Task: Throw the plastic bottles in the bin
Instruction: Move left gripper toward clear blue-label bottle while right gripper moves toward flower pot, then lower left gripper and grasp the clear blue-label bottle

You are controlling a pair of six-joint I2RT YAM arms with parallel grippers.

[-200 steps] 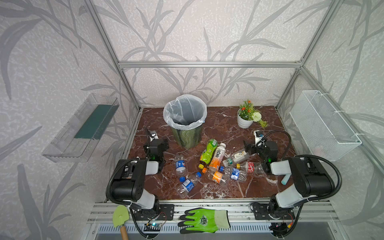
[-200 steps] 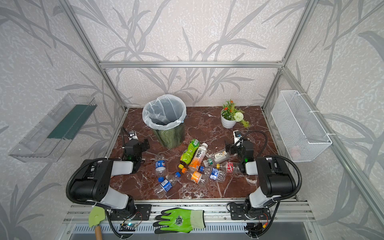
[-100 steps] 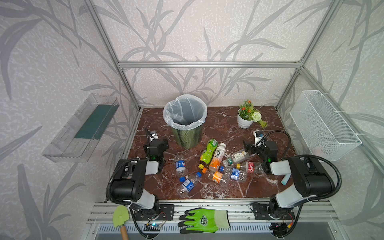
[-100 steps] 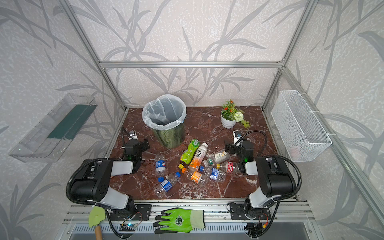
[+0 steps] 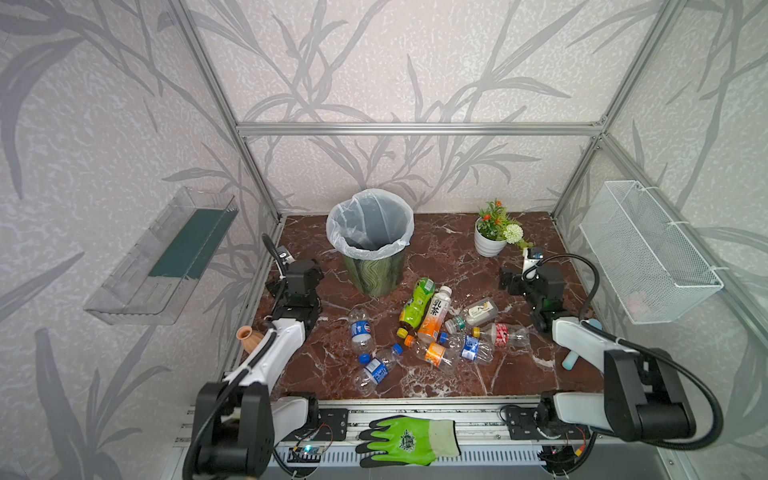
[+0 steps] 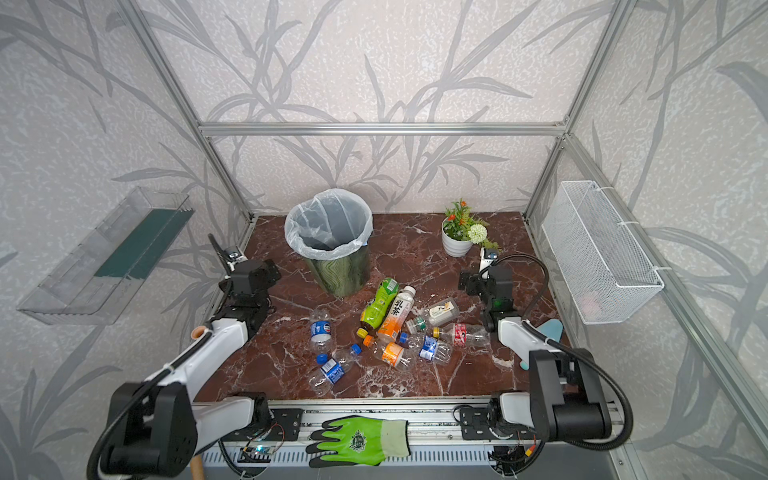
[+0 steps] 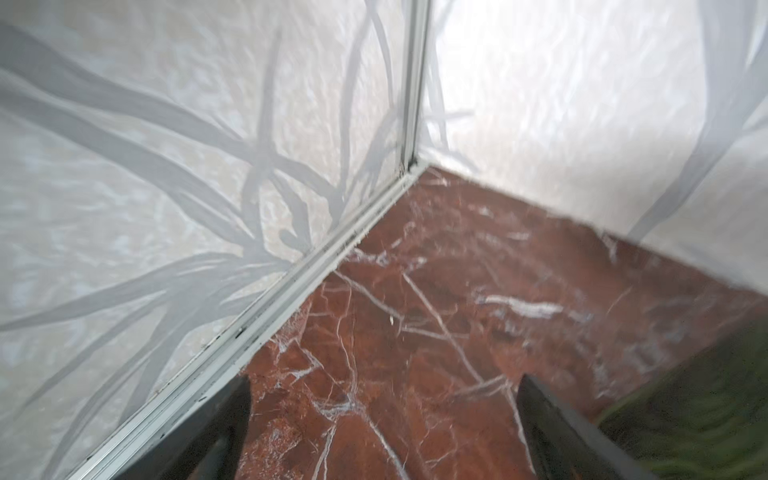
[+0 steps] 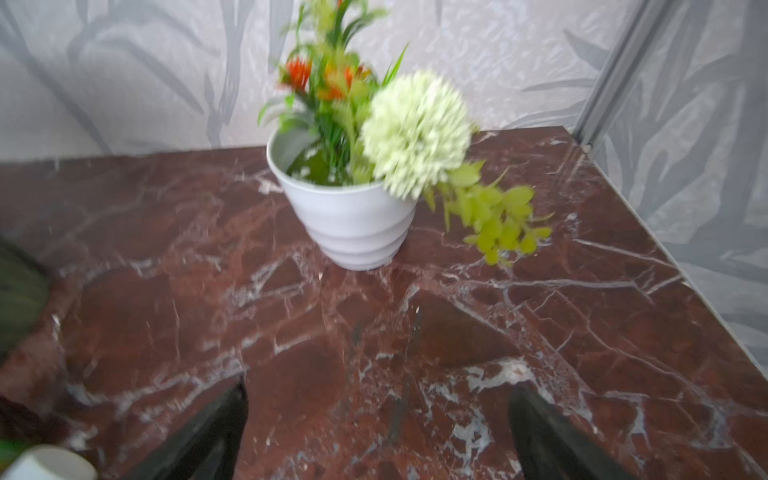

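The bin [image 5: 374,270], dark green with a white bag liner, stands at the back left of the brown marble floor; its wall also shows in the left wrist view [image 7: 706,415]. Several plastic bottles lie in front of it: a lime-green one [image 5: 417,306], a white-orange one [image 5: 435,318], a beige-labelled one [image 5: 478,311], a red-labelled one [image 5: 501,333] and blue-labelled ones [image 5: 360,332]. My left gripper [image 5: 305,270] [image 7: 384,415] is open over bare floor left of the bin. My right gripper [image 5: 511,280] [image 8: 378,419] is open and empty behind the bottles, facing the flower pot.
A white flower pot [image 5: 490,245] [image 8: 353,224] stands at the back right. A wire basket [image 5: 648,266] hangs on the right wall, a clear shelf [image 5: 166,257] on the left. A terracotta vase [image 5: 249,338] and a green glove [image 5: 411,440] lie near the front.
My right gripper has shifted slightly up and toward the back, away from the bottles. The left arm has also moved; the bottles have not moved.
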